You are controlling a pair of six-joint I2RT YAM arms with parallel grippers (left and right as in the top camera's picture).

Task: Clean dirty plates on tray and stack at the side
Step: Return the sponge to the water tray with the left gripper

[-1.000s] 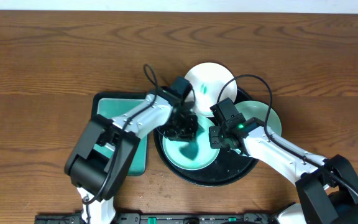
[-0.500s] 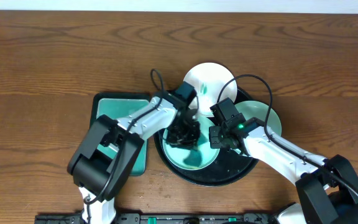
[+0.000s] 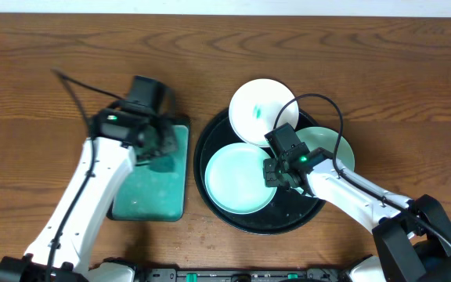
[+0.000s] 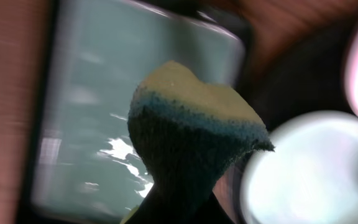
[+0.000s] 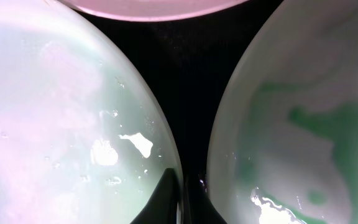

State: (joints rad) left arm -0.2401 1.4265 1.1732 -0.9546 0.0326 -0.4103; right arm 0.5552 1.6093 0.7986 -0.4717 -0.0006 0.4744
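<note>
Overhead, left jaws: clamp sponge left of tray, probably to set it down.
Right jaws: at front plate rim; they are shut.

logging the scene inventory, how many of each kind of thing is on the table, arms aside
plates: 3
round tray: 1
rectangular tray: 1
sponge: 1
total: 6
</note>
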